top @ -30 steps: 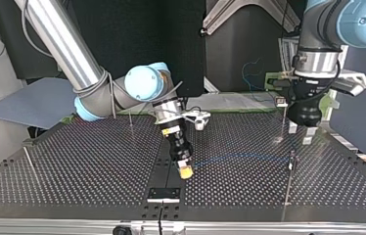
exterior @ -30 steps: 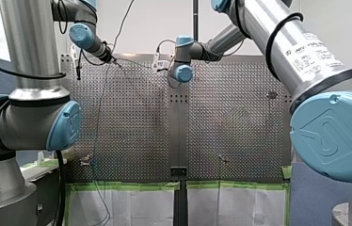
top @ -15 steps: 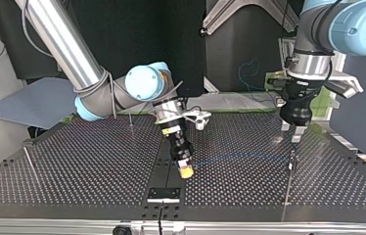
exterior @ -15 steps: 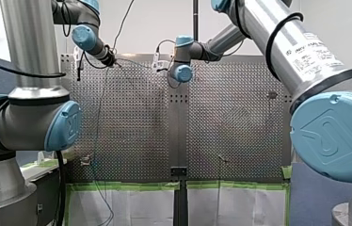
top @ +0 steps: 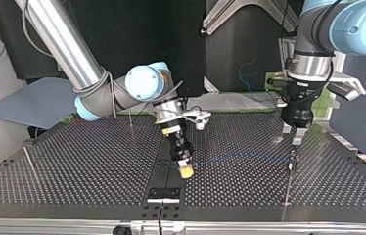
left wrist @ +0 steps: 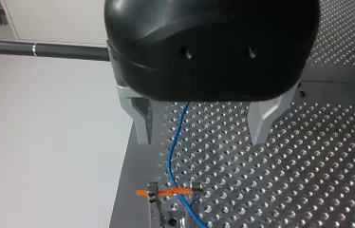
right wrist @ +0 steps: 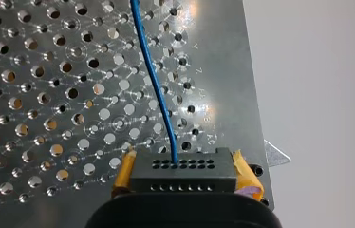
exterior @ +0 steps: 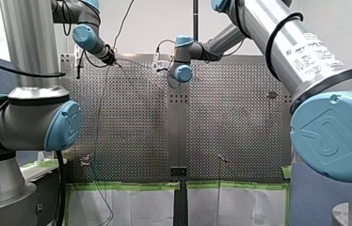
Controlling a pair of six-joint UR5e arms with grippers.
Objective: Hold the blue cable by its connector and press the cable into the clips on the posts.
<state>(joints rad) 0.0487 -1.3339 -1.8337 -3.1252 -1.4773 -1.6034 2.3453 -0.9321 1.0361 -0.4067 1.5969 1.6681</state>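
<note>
The blue cable [top: 240, 157] runs low over the perforated table from my right gripper [top: 186, 171] across to a clip post [top: 291, 157]. In the right wrist view the yellow pads [right wrist: 247, 178] are shut on the black connector [right wrist: 183, 172], and the cable [right wrist: 154, 80] leads away ahead of it. My left gripper [top: 291, 134] hangs just above that post. Seen from the left wrist, its metal fingers [left wrist: 142, 119] stand open either side of the cable [left wrist: 172, 152], above the clip with an orange band [left wrist: 172, 192].
More thin posts stand on the table [top: 98, 181] at the top view's left [top: 29, 164] and behind my right arm [top: 131, 120]. A black bracket [top: 163, 193] sits at the near edge. Green tape [exterior: 127, 186] lines the table edge in the front view.
My left gripper has moved toward the top view's left and down, from beside the far post to just over the post with the cable. My right gripper has stayed put with the connector.
</note>
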